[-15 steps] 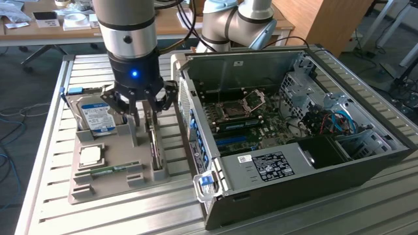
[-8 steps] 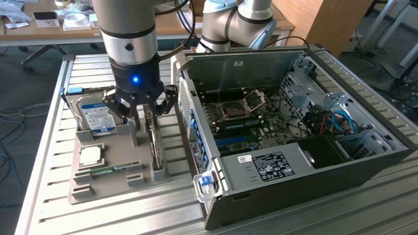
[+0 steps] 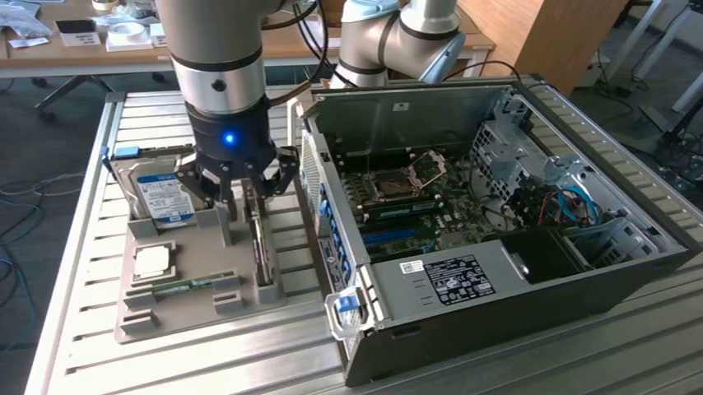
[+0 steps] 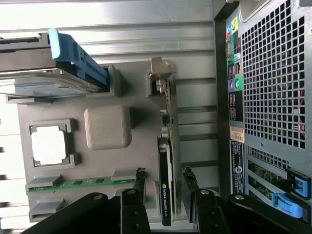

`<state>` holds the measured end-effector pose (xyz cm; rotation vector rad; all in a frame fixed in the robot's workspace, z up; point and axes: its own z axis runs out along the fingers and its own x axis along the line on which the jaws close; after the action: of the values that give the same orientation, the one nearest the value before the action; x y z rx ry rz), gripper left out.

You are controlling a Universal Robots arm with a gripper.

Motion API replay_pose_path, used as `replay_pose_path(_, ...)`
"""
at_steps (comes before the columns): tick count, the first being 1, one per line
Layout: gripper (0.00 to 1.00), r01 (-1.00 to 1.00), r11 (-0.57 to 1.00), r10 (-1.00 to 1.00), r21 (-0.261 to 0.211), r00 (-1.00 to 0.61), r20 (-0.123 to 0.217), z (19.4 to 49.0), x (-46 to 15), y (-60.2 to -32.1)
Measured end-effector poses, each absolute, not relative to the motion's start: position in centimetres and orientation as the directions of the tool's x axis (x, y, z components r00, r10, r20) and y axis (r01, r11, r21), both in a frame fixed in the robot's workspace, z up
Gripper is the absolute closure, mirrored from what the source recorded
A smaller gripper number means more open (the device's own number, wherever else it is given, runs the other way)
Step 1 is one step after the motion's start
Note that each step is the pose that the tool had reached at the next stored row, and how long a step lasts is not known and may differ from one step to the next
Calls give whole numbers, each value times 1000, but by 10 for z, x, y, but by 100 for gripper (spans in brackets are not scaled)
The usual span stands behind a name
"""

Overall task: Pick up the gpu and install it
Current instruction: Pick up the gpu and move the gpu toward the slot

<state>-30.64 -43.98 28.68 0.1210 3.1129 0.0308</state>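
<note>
2 gripper (image 4: 164,176) fingers (image 4: 140,179) stand apart astride the gpu (image 4: 168,136) in the wrist view; exterior view adds the motherboard (image 3: 423,206)

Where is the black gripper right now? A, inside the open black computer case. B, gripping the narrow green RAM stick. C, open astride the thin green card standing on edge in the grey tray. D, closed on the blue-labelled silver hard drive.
C: the black gripper has its fingers open on either side of the thin green gpu card, upright in the grey moulded tray.
</note>
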Motion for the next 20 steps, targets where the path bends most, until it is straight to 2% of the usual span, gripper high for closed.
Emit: replay_pose_path(20,57,77,997,78,21,-997,-25,266,-301,-440)
